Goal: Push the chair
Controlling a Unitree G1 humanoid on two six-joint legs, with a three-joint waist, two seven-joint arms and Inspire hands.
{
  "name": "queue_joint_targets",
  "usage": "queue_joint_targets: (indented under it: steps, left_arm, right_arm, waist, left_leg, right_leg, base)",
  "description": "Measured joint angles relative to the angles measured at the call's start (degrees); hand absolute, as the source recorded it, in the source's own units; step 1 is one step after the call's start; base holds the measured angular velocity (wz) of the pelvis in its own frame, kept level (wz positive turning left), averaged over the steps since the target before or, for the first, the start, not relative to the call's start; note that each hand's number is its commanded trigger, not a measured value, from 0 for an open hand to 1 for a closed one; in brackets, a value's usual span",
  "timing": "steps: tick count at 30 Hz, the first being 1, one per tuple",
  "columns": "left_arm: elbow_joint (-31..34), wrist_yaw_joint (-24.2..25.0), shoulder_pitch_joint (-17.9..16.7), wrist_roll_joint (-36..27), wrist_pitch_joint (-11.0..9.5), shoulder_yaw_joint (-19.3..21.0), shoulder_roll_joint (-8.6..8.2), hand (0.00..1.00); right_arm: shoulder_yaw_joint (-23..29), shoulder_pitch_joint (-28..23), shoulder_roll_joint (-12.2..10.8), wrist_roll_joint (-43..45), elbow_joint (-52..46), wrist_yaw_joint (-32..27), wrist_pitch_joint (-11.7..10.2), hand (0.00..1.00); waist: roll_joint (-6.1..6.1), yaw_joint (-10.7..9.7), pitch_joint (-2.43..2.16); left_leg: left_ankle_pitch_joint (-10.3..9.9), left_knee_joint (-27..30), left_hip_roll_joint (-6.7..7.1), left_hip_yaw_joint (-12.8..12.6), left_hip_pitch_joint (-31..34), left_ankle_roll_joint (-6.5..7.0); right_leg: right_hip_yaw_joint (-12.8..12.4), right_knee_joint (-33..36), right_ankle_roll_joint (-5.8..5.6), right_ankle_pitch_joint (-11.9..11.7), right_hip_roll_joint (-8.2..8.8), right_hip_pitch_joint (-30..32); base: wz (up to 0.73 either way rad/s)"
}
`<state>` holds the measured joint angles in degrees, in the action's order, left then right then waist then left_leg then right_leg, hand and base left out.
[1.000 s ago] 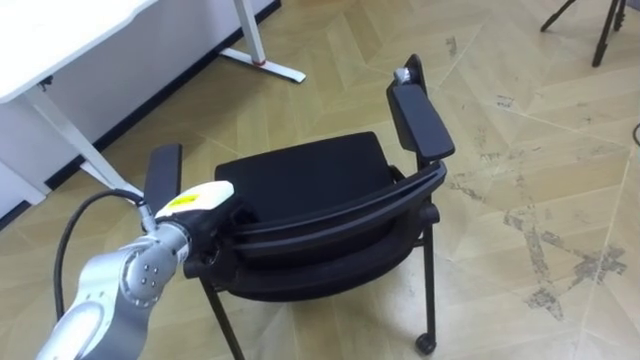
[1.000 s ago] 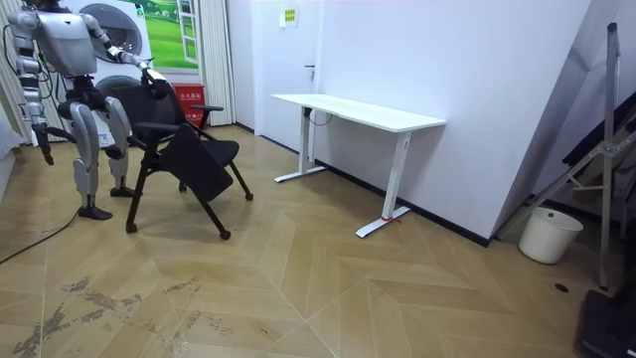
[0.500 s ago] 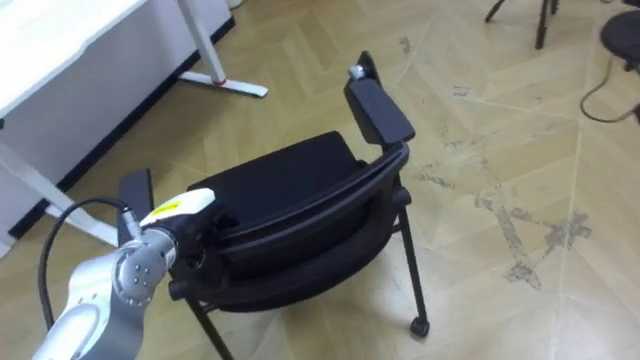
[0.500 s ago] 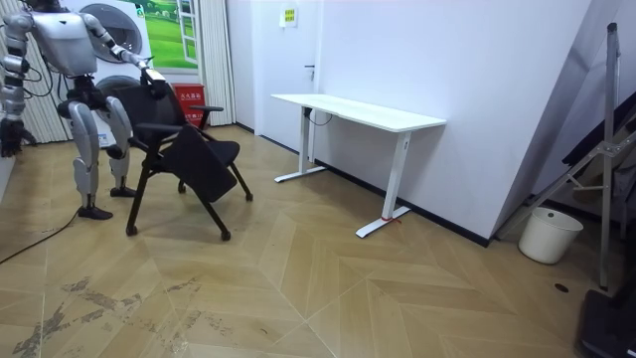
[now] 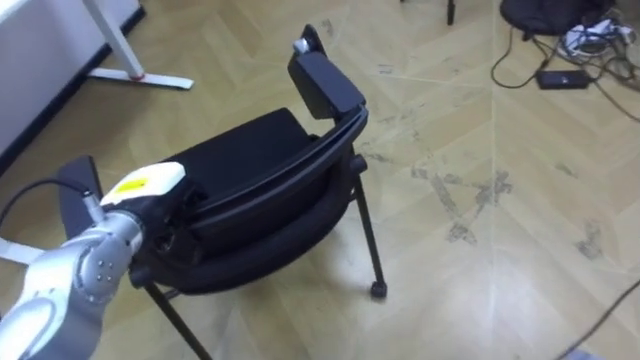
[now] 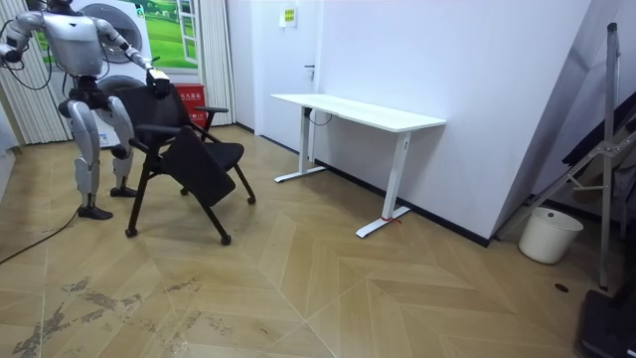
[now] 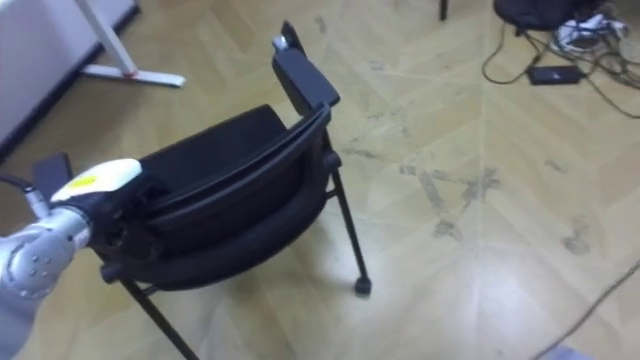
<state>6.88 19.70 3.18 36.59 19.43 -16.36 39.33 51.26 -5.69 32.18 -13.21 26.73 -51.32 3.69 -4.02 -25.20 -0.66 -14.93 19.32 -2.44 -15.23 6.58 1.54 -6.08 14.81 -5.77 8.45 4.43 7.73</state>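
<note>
Near left, the left robot hand (image 5: 147,184) is set on the backrest (image 5: 272,190) of the chair (image 5: 240,150); its grip cannot be told. Chair is stood on the floor (image 5: 480,250), well apart from the desk (image 6: 368,113). Push judged underway; steady forward pressure is needed next.

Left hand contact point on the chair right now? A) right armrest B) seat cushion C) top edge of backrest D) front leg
C: the left hand rests on the top edge of the backrest of the chair, near its left end.
</note>
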Motion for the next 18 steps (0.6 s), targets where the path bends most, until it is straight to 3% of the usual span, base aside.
queue_joint_targets:
  steps: [2,5,7,10,12,14,16,18]
  left_arm:
    - [-0.6,-0.4,0.1,0.0,-1.7,0.0,0.62,1.00]
    - [-1.1,-0.5,0.8,0.1,-4.1,0.0,0.75,1.00]
    - [-1.9,-0.5,1.4,0.0,-6.2,-0.2,0.77,1.00]
    - [-3.2,-0.4,3.3,0.2,-7.5,-2.1,0.68,1.00]
    - [-3.9,-0.5,3.8,0.2,-8.7,-2.3,0.66,1.00]
    - [-4.6,-0.5,4.4,0.2,-10.1,-2.3,0.65,1.00]
    - [-5.0,-0.5,4.8,0.1,-11.4,-2.3,0.53,1.00]
    - [-5.1,-0.3,4.8,0.3,-12.2,-2.3,0.46,1.00]
  right_arm:
    - [-0.6,2.0,1.6,9.8,-9.1,-2.0,-0.2,0.00]
    - [-2.4,3.2,2.3,23.9,-22.9,-3.4,-0.6,0.00]
    - [-6.6,5.3,2.6,34.5,-29.3,-2.8,-0.7,0.00]
    - [-13.1,5.4,2.8,42.0,-35.0,0.5,-0.4,0.00]
    - [-17.0,5.9,2.9,44.4,-37.9,3.8,0.2,0.00]
    - [-19.7,6.3,2.9,46.4,-40.0,6.9,0.1,0.00]
    - [-22.8,6.6,3.0,45.4,-43.7,11.5,0.1,0.00]
    - [-24.8,7.5,3.2,45.3,-45.6,14.8,-0.1,0.00]
  waist:
    - [-0.01,0.5,-0.02]
    - [0.26,1.9,-0.07]
    - [0.32,2.9,0.03]
    - [0.49,5.2,0.31]
    - [0.95,6.4,0.91]
    - [1.06,7.2,1.07]
    - [1.71,8.4,1.50]
    - [1.97,9.1,1.65]
  left_leg:
    - [-0.5,0.3,0.01,-0.5,0.1,0.25]
    - [-0.6,0.1,0.00,-0.8,-0.3,0.26]
    - [-0.6,-0.1,0.00,-1.1,-0.7,0.25]
    - [-0.5,-1.2,-0.01,-2.3,-2.5,0.22]
    - [-0.5,-2.1,0.05,-2.9,-3.6,0.20]
    - [-0.5,-2.2,0.05,-3.1,-3.7,0.20]
    - [-0.3,-3.4,0.14,-3.7,-5.0,0.04]
    - [-0.2,-4.4,0.14,-4.0,-6.0,-0.11]
  right_leg:
    - [-0.5,0.0,-0.20,-0.1,0.04,0.3]
    - [-0.4,0.0,-0.22,-0.1,0.07,0.4]
    - [-0.2,0.1,-0.22,-0.1,0.10,0.3]
    - [-0.1,-0.1,-0.13,-0.2,0.12,-0.4]
    - [0.1,0.0,-0.14,-0.2,0.14,-0.9]
    - [0.1,0.1,-0.13,-0.2,0.14,-0.9]
    - [0.0,0.1,-0.13,-0.2,0.10,-1.3]
    - [0.2,-0.1,-0.13,-0.2,-0.04,-1.9]
  base:
    - [-0.11]
    - [-0.03]
    - [-0.06]
    - [-0.20]
    - [-0.14]
    - [-0.10]
    - [-0.10]
    - [-0.13]
